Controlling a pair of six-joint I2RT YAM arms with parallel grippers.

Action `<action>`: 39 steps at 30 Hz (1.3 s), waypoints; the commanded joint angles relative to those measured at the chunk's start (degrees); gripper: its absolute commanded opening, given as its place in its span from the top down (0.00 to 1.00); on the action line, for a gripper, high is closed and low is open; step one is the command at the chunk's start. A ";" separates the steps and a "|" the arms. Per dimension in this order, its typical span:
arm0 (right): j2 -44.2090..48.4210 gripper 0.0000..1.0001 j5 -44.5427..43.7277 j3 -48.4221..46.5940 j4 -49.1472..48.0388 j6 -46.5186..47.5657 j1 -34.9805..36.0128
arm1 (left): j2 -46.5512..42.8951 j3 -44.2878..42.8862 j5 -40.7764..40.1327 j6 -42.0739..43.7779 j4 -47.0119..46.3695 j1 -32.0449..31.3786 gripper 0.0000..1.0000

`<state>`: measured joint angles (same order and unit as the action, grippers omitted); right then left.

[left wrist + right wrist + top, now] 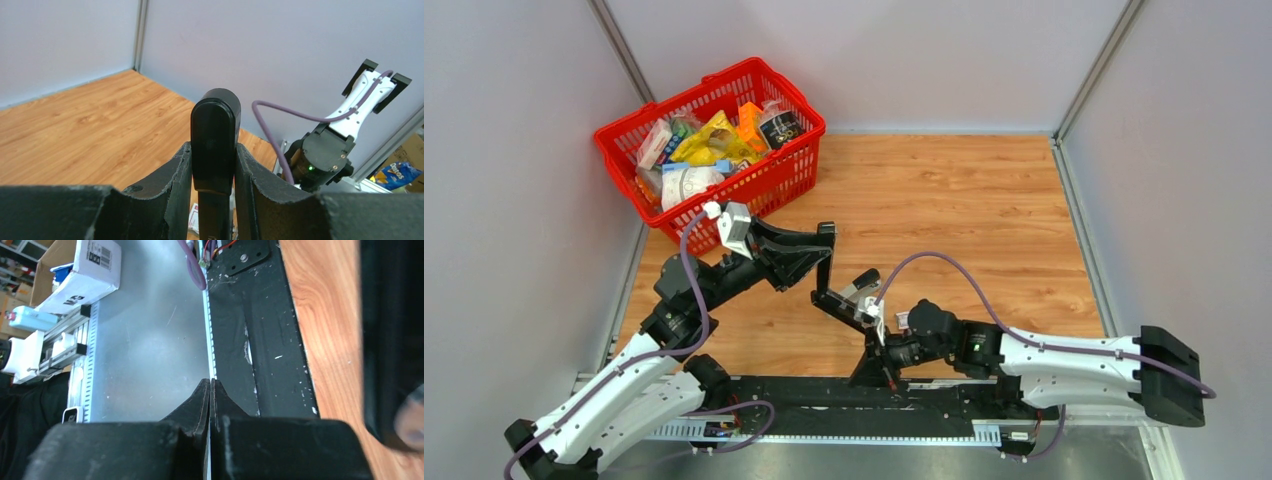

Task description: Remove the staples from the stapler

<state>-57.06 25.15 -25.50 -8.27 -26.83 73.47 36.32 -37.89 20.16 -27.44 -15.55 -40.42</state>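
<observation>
The stapler [852,295] hangs opened above the wooden floor. Its black top arm [215,120] stands upright between my left gripper's [212,150] fingers, which are shut on it. In the top view the left gripper [827,233] grips the arm's upper end, and the black lower part slants down to the right of it. My right gripper [887,372] points nearly level over the black rail just right of the stapler. Seen from the wrist, the right gripper [210,382] is shut with nothing between its fingers. The staples are hidden.
A red basket [796,165] full of packaged goods stands at the back left. A small white red-marked box [198,220] lies on the floor under the stapler. The black rail [260,340] and metal table edge [150,340] run beneath the right gripper. Grey walls enclose the floor.
</observation>
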 commanded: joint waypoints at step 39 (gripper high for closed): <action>-13.86 1.00 -53.36 -23.90 20.05 -1.03 -1.58 | 1.39 2.56 -9.87 2.04 2.10 -0.01 1.00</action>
<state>-69.34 -28.38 -49.60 18.35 -25.15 71.92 37.78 -34.22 12.91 -24.12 -9.41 -40.42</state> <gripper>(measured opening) 0.004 0.395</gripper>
